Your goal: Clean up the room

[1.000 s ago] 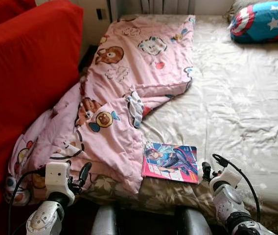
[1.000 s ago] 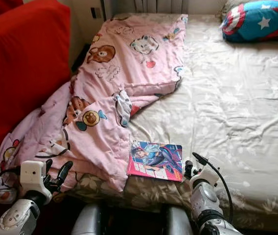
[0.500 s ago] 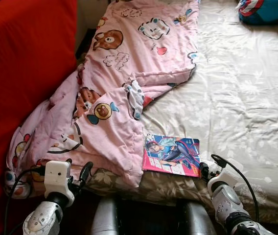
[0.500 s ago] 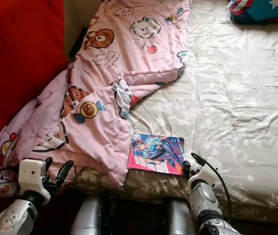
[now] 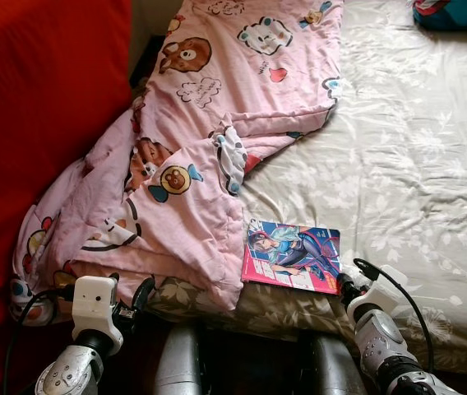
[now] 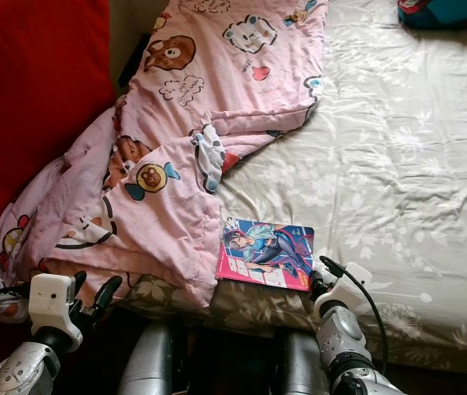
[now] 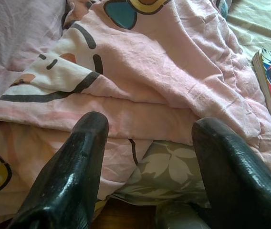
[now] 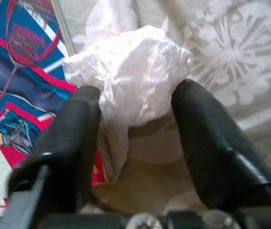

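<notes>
Tissue (image 8: 128,86), crumpled beside the comic book (image 5: 292,256), is between the right pincer's open fingers; it should be lifted straight, clear of the cover. Left pincer (image 7: 147,143) is held spread.

The pillow (image 5: 457,12) is cut off at the top edge — the blanket (image 5: 217,140) too (far end).

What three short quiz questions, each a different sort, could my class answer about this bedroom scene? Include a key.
1. True or false: the comic book lies on the bed, next to the pink cartoon blanket.
2. What sits between the fingers of the right claw? A) crumpled white tissue B) a sock C) a spoon
3. Fill in: the left claw is open and faces the folded edge of the pink ____.

Key: 1 true; 2 A; 3 blanket.
</notes>
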You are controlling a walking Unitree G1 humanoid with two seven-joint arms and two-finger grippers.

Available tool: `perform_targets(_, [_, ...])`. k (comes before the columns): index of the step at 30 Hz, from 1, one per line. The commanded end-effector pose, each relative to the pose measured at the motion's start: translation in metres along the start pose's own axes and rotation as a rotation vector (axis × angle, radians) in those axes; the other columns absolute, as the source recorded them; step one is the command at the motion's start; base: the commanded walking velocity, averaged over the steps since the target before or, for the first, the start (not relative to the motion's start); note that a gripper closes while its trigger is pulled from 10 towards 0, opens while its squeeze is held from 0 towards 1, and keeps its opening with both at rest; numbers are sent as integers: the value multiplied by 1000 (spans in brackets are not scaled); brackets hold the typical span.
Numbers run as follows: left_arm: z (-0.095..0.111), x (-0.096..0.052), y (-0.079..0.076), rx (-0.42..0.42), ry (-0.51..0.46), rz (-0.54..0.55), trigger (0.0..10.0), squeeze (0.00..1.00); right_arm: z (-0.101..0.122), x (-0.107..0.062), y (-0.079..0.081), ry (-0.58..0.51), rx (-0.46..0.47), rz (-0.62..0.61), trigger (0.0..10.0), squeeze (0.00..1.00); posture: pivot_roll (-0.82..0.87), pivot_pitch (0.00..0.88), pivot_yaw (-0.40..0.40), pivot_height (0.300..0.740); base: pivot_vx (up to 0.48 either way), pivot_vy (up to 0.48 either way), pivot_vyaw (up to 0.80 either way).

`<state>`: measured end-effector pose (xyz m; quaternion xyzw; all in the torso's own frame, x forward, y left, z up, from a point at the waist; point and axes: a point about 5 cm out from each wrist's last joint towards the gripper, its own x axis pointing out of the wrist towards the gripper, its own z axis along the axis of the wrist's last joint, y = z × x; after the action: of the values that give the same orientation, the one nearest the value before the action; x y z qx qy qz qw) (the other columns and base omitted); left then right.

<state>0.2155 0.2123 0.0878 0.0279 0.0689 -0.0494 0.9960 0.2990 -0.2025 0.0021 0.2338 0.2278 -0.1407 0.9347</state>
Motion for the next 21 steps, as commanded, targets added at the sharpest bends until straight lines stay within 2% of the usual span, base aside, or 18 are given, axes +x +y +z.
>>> perform_targets(1, [-4,-6,0,19,26,5,10000,0,-7,-2,-4,23,-13,-8,0,0,202,282,55,619,0,0,0])
perform_targets(21, [-6,-10,1,24,37,21,10000,0,-14,-4,-7,45,-45,-12,0,0,207,277,52,619,0,0,0])
